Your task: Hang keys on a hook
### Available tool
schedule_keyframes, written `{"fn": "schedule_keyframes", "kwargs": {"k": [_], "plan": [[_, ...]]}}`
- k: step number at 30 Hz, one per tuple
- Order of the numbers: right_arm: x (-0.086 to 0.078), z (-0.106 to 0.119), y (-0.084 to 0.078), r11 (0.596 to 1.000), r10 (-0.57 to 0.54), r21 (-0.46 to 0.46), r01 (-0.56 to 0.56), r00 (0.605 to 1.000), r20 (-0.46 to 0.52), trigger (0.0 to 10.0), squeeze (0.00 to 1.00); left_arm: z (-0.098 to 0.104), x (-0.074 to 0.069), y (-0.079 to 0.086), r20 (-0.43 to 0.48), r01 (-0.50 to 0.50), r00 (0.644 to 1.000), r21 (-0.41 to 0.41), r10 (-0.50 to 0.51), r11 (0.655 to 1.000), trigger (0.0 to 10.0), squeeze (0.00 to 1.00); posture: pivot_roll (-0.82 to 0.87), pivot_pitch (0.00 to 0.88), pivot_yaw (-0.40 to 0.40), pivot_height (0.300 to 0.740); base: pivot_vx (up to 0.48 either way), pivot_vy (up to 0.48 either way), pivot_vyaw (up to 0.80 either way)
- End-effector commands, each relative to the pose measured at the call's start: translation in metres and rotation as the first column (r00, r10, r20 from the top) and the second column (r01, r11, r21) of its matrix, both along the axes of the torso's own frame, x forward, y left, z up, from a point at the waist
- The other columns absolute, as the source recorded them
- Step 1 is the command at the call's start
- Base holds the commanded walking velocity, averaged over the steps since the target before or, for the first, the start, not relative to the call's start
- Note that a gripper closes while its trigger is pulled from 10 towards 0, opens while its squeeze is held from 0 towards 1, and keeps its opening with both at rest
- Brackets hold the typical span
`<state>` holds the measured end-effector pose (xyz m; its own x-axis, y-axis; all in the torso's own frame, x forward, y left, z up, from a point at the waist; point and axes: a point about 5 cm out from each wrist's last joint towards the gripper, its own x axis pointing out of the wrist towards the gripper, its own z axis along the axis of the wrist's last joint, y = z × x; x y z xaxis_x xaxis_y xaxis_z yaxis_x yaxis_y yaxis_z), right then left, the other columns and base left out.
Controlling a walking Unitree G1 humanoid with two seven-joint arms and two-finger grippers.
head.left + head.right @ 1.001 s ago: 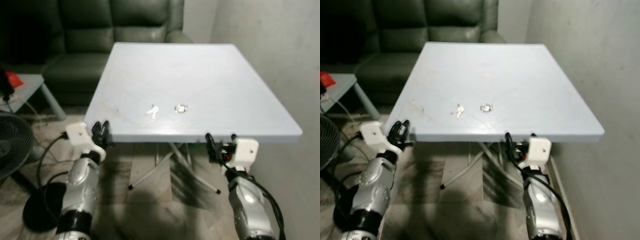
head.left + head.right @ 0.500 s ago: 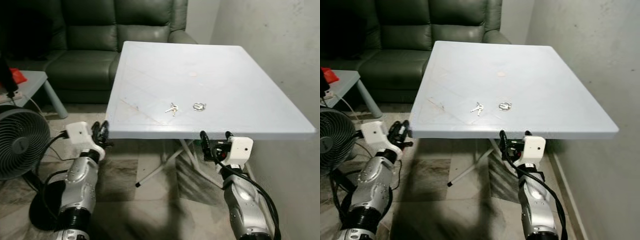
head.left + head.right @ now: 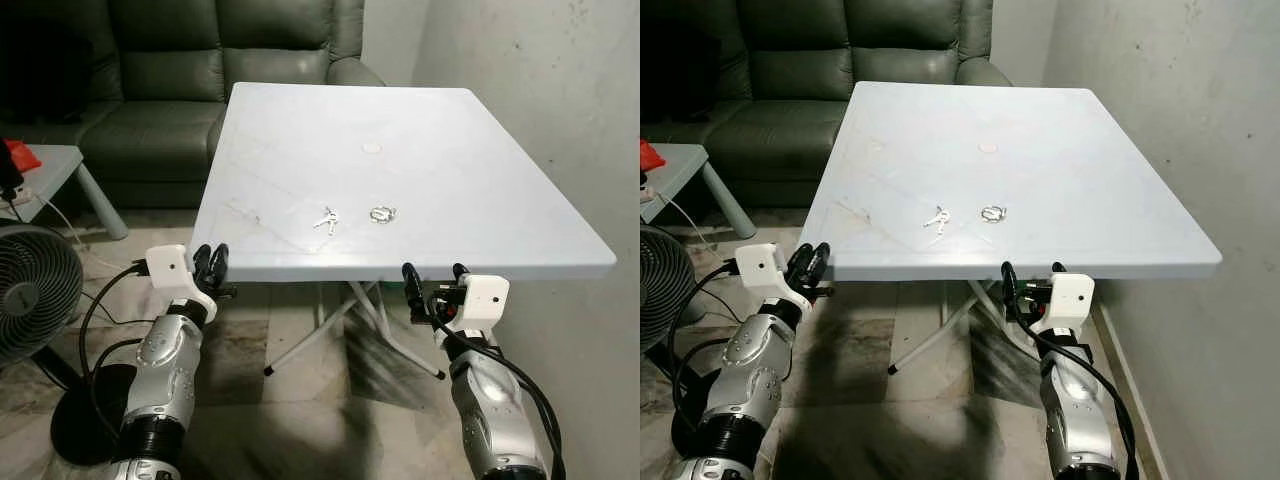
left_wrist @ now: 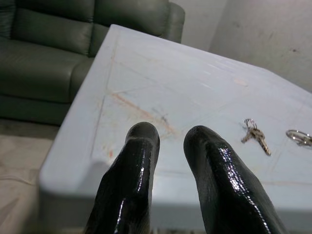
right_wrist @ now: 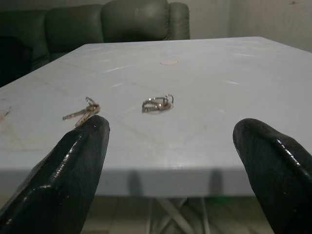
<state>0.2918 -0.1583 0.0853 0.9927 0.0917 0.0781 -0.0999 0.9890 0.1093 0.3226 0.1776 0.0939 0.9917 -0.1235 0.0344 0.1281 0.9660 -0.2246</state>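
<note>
Nearest the camera, both silver arms are seen raised in front of the near edge of a white table [image 3: 470, 190]. The left gripper [image 3: 210, 262] is held just outside the table's near left corner, at about the height of the tabletop; its two black fingers [image 4: 134, 185] stand close together with a narrow gap between them and nothing is grasped. The right gripper [image 3: 432, 283] is held a little above and in front of the near edge, toward the right half of the table; its fingers [image 5: 78, 161] are spread wide apart and are empty.

On the tabletop, a little in from the near edge and roughly midway along it, a small bunch of keys [image 3: 327, 220] is laid flat. Just beside it, toward the table's right edge and not touching it, a second small metal ring bunch [image 3: 382, 213] is seen; whether keys are carried on it cannot be told. Both bunches lie beyond the grippers and apart from them. The keys lie between the two grippers when measured along the near edge, and in the right wrist view only the second bunch is framed between the spread fingers.

Farther in, near the middle of the table, a small round pale mark [image 3: 371, 148] is visible. Beyond the far edge a dark green sofa [image 3: 170, 70] is placed. A fan [image 3: 35, 290] stands on the floor to the left, and a grey wall [image 3: 540, 90] runs along the table's right edge.
</note>
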Motion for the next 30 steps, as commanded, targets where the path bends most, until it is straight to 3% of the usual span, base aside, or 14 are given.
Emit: {"fn": "schedule_keyframes", "kwargs": {"k": [1, 23, 30], "plan": [[0.0017, 0.001, 0.0005, 1.0, 0.007, 0.0, -0.007, 1.0, 0.0, 10.0, 0.0, 0.0009, 0.001, -0.0009, -0.005, 0.011, 1.0, 0.012, -0.011, 1.0, 10.0, 0.0, -0.07, 0.0, -0.009, 0.74, 0.345, 0.0, 0.0], [0.0025, 0.0012, 0.0012, 1.0, 0.021, 0.002, -0.021, 1.0, 0.004, 10.0, 0.0, 0.0034, 0.0036, -0.0047, 0.005, 0.029, 1.0, 0.023, -0.029, 0.999, 10.0, 0.0, -0.08, 0.0, -0.01, 0.74, 0.36, 0.0, 0.0], [0.003, 0.0028, 0.0029, 0.997, 0.067, -0.045, -0.066, 0.998, 0.012, 10.0, 0.0, 0.0064, 0.0011, -0.0096, 0.052, 0.032, 0.998, 0.034, -0.033, 0.999, 10.0, 0.0, -0.07, 0.0, -0.013, 0.74, 0.0, 0.0, 0.0]]}}
